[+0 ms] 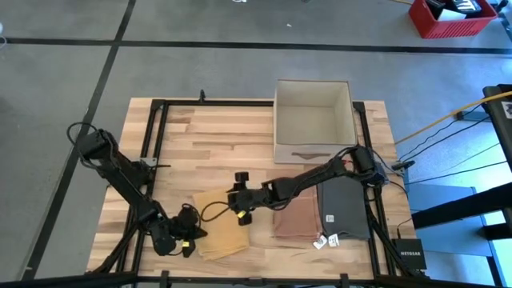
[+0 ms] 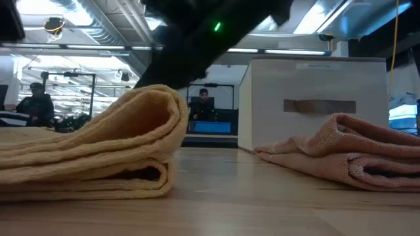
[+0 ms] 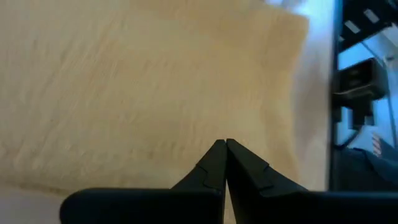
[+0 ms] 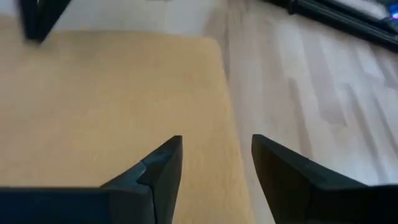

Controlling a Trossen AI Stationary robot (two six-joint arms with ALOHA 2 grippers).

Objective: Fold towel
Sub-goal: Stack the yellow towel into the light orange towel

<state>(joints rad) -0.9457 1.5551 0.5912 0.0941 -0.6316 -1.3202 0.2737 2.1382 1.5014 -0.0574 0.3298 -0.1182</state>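
The yellow towel [image 1: 222, 224] lies folded near the 6 o'clock edge of the bench [image 1: 208, 136]; bare wood stretches toward 12 o'clock. The left pincer [image 1: 190, 234], pressed together, is at the towel's 9 o'clock edge; the right pincer [image 1: 240, 214], spread, hovers over its 3 o'clock edge.

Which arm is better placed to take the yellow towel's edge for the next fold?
Probably the right: its end effector hangs open over the yellow towel's edge. The left end effector is shut at the towel's side.
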